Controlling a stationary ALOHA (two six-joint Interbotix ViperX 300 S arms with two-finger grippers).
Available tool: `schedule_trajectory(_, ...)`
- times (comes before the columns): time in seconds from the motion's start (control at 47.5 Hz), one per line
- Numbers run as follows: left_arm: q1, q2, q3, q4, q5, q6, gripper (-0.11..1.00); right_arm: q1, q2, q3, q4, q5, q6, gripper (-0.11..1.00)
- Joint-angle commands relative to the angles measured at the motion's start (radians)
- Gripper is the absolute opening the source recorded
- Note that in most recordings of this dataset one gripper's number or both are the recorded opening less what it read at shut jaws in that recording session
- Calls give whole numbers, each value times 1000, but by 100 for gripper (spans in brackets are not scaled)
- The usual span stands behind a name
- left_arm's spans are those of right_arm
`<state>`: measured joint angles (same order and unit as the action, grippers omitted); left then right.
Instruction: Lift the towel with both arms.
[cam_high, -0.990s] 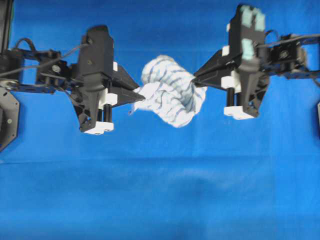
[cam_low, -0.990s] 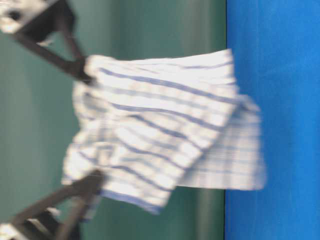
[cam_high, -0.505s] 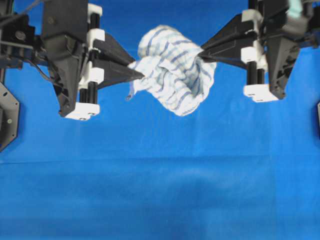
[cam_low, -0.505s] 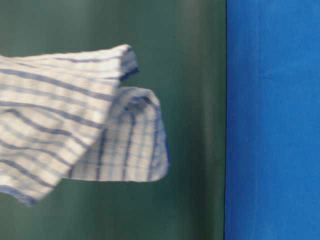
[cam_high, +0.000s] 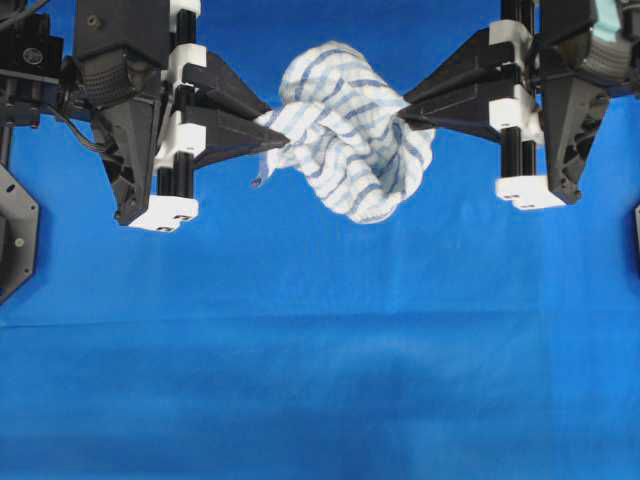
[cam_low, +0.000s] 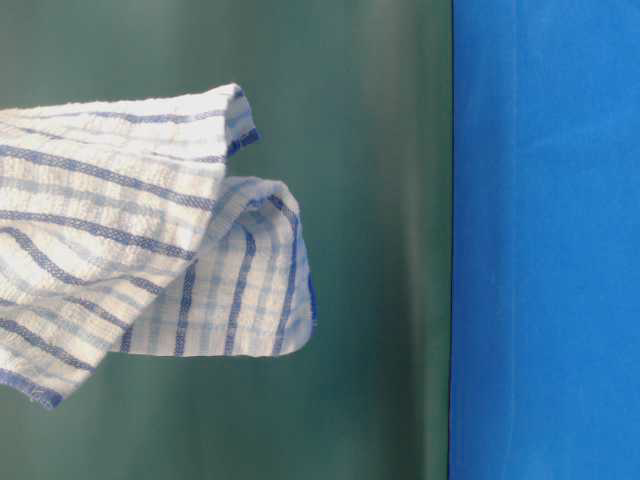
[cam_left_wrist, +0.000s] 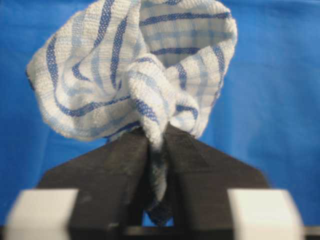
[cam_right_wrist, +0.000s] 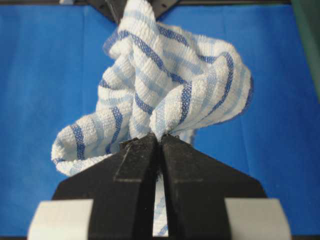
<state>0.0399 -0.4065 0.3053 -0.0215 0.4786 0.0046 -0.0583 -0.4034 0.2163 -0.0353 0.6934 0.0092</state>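
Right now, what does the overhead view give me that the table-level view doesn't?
Only the overhead view shows both grippers: the left gripper and the right gripper each pinch one side of the towel, bunched between them over the blue cloth. Only the table-level view shows the towel from the side, clear of the cloth surface, against a green backdrop, with no gripper in sight. Both show the striped towel and the blue cloth.
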Motion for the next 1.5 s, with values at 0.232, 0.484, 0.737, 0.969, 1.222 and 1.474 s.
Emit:
schedule_trajectory(0.232,2,-23,-8,2,-9,-2,82,3,-11,-14,-43,17,11,51)
schedule_trajectory(0.484,-2,-26,41,2,-29,-3,91,3,-11,18,-63,20,23,65)
schedule_trajectory(0.737,-15,18,167,2,-161,-5,91,23,-5,169,-46,-21,26,66)
schedule_trajectory(0.969,-17,126,265,2,-307,-5,91,92,48,327,-25,-132,104,66)
schedule_trajectory(1.222,-18,288,302,2,-376,-8,91,133,150,425,-25,-225,189,66)
schedule_trajectory(1.474,-37,459,307,0,-399,-17,91,133,311,472,-25,-287,230,66)
